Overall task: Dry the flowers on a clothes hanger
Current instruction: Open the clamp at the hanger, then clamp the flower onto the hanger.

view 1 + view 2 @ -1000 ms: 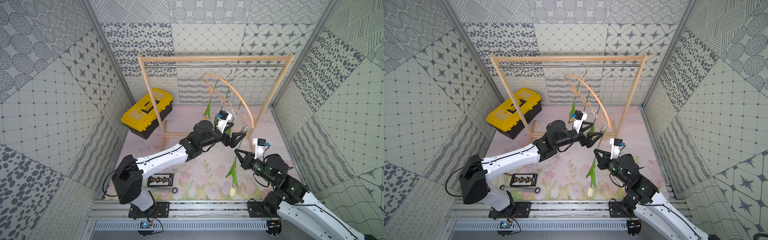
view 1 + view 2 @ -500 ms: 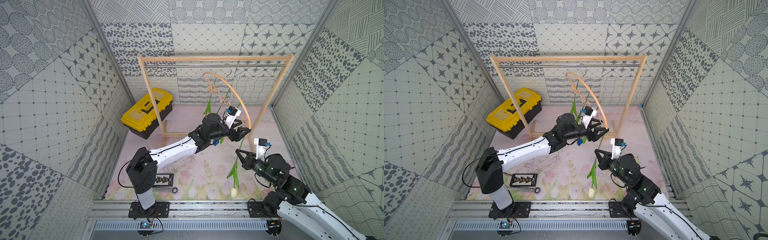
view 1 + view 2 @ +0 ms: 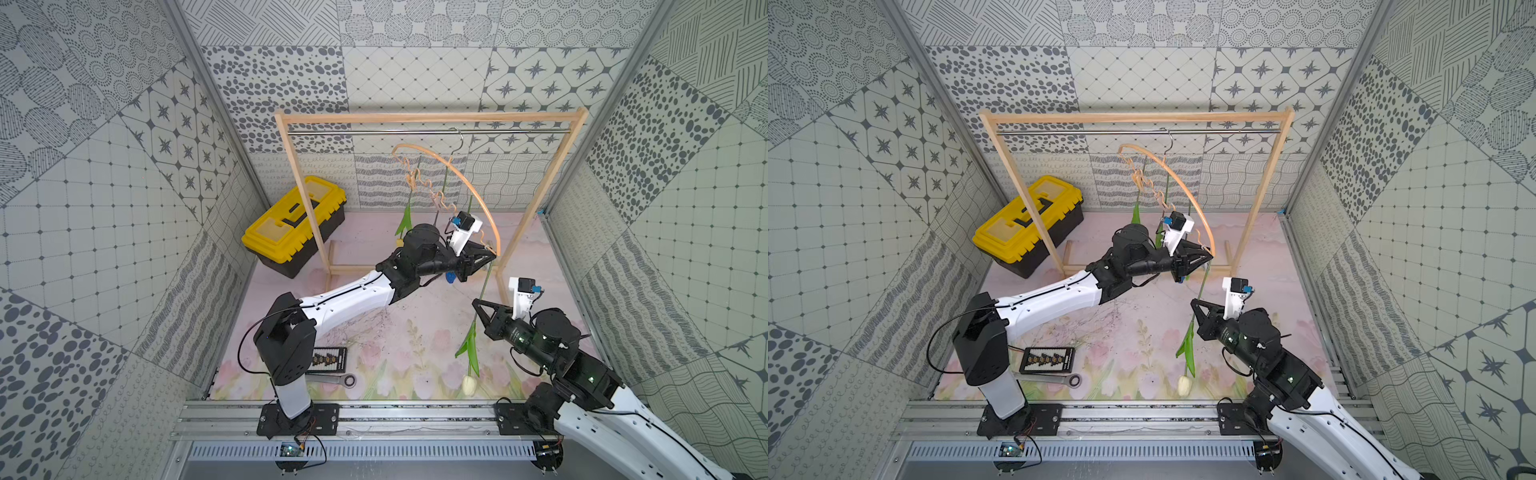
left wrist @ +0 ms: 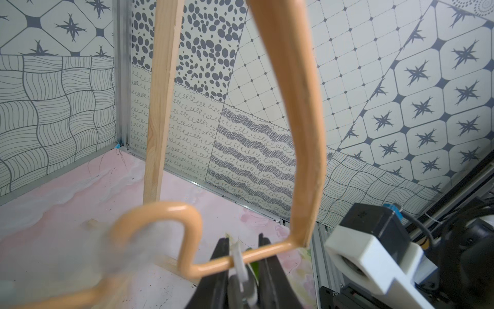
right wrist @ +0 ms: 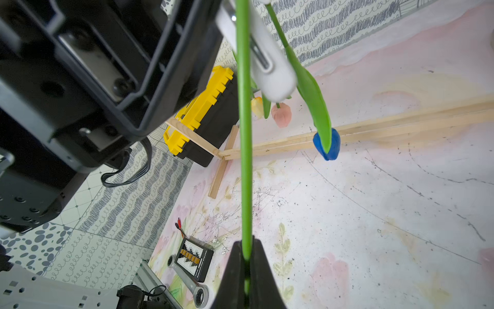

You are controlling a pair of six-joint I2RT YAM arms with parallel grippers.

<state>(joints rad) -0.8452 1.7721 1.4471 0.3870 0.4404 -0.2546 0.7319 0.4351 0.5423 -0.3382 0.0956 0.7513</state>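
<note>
Now the right gripper pinches the white tulip by its stem. Up higher, the left gripper squeezes a white clothespin on the hanger. Close by stands the frame's post.

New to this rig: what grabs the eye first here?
A clothes hanger hangs from the rack's rod at the back, the left gripper at its lower end, jaws either side of a white clothespin. In front, the right gripper is shut on a cream-white tulip hanging head down. A yellow toolbox sits back left.
</note>
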